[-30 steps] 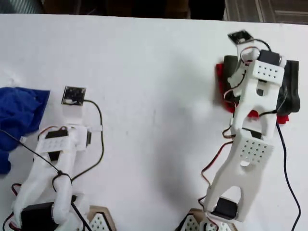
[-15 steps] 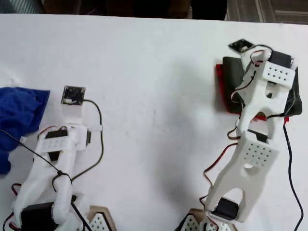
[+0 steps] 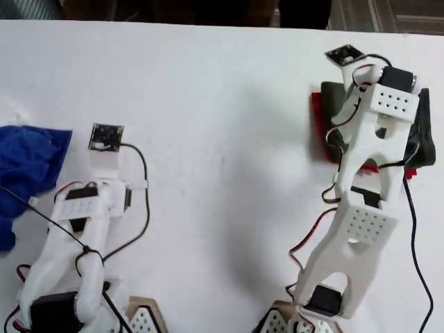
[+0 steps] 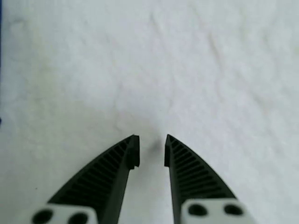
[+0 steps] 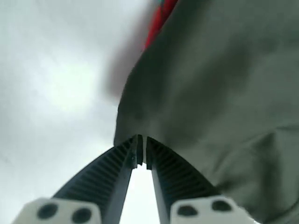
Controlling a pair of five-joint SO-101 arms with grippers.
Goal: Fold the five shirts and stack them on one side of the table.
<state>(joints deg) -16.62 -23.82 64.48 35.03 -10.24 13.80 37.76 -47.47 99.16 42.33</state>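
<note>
Overall: two shirts lay stacked at the right of the table, one blue shirt lay bunched at the left

On inspection, the white table [image 3: 222, 90] carried three garments. A dark grey shirt [image 3: 331, 94] lay as a compact rectangle on top of a red shirt [image 3: 316, 104] near the table's right edge, toward its far side. The red cloth showed as a strip along the stack's inner edge and again at a near corner. A blue shirt [image 3: 28, 163] lay bunched and unfolded at the left edge, well apart from the stack.

The right arm [image 3: 361, 222] stood extended over the stack and hid much of it from above. Its wrist view showed the right tool [image 5: 142, 151] with the fingers drawn almost together, only a hairline gap between the tips. The tips sat at a corner edge of the dark grey shirt [image 5: 210, 93]. Whether any cloth was caught between them could not be determined. The red shirt [image 5: 161, 16] showed as a sliver beyond the grey cloth.

The left arm [image 3: 76, 208] stood drawn back at the near left, just beside the blue shirt. The left tool [image 4: 151, 151] was narrowly parted and held nothing, its tips over bare table.
</note>
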